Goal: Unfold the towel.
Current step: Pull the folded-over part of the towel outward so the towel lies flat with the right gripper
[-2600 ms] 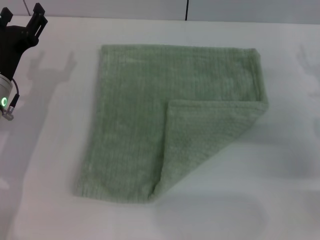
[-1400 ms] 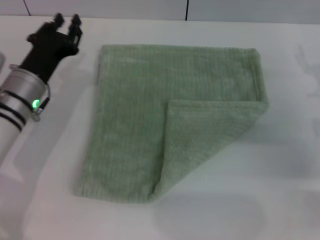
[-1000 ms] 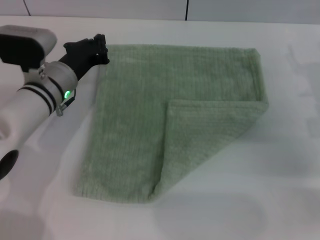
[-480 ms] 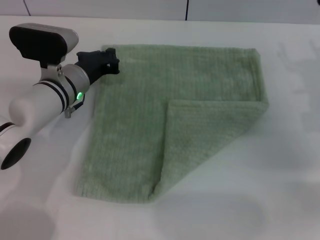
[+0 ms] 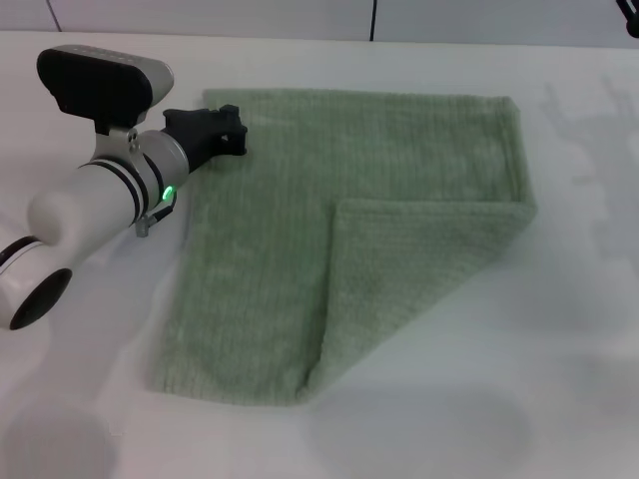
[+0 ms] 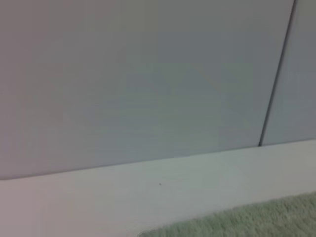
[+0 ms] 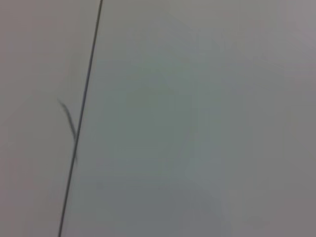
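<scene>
The pale sage-green towel (image 5: 260, 230) lies flat on the white table (image 5: 559, 379). Its near right corner is folded over diagonally, so a triangular flap (image 5: 409, 269) lies on top of the cloth. My left gripper (image 5: 237, 137) is black and sits just over the towel's far left corner, with its white arm reaching in from the left. A strip of the towel's edge shows in the left wrist view (image 6: 247, 222). Only a dark sliver of my right gripper (image 5: 631, 15) shows, at the far right edge of the head view.
A grey wall with a dark vertical seam (image 5: 374, 18) stands behind the table. The seam also shows in the left wrist view (image 6: 276, 74) and the right wrist view (image 7: 81, 113). Bare white tabletop surrounds the towel.
My left arm has swung in from the far left, and its gripper is now over the towel's far left corner. A dark tip of the right arm has appeared at the far right. The towel has not moved.
</scene>
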